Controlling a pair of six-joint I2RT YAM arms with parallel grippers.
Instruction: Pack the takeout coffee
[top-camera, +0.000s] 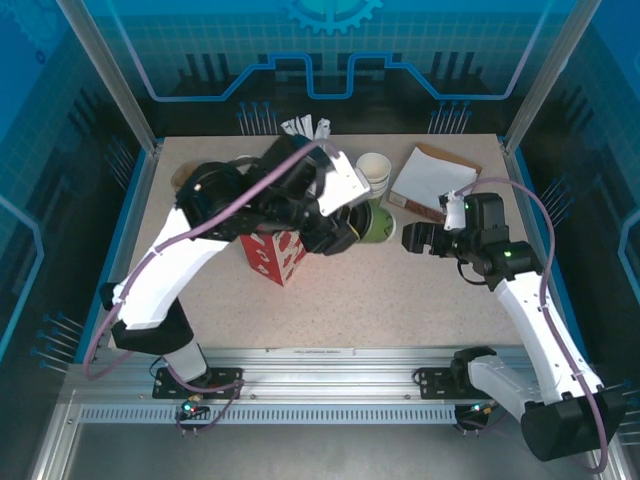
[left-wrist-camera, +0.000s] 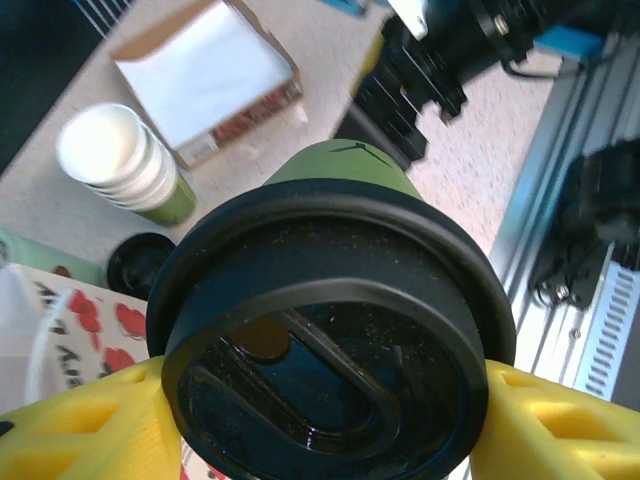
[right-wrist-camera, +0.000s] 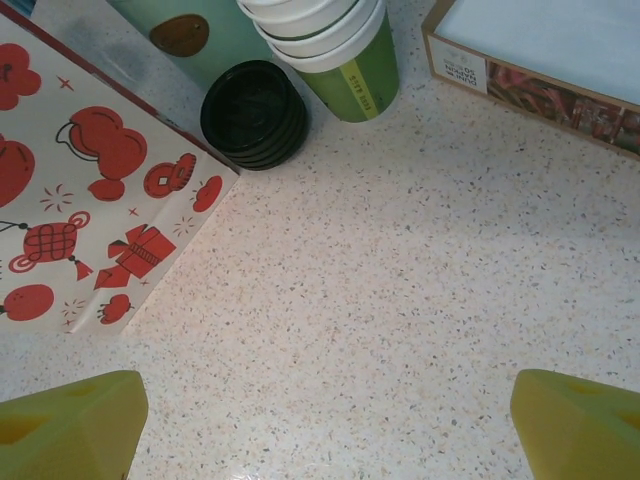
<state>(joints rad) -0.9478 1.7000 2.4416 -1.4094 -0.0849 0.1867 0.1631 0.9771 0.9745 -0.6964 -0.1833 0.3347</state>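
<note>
The takeout coffee (left-wrist-camera: 345, 172), a green paper cup with a round black lid (left-wrist-camera: 330, 340), is held on its side above the table. My left gripper (left-wrist-camera: 325, 425) is shut on it, one yellow finger (left-wrist-camera: 90, 425) on each side of the lid's rim. From above, the cup (top-camera: 380, 222) points right from my left gripper (top-camera: 345, 230), just right of the red-patterned bag (top-camera: 275, 255). My right gripper (top-camera: 420, 240) hovers open a little right of the cup. Its yellow fingertips (right-wrist-camera: 70, 430) stand wide over bare table, and the right gripper (right-wrist-camera: 330, 430) holds nothing.
A stack of white-rimmed green cups (top-camera: 374, 170) stands behind the held cup, with a pile of black lids (right-wrist-camera: 255, 112) beside it. A shallow cardboard box (top-camera: 430, 180) of white paper lies at the back right. The red-patterned bag (right-wrist-camera: 80, 190) sits left of the right gripper.
</note>
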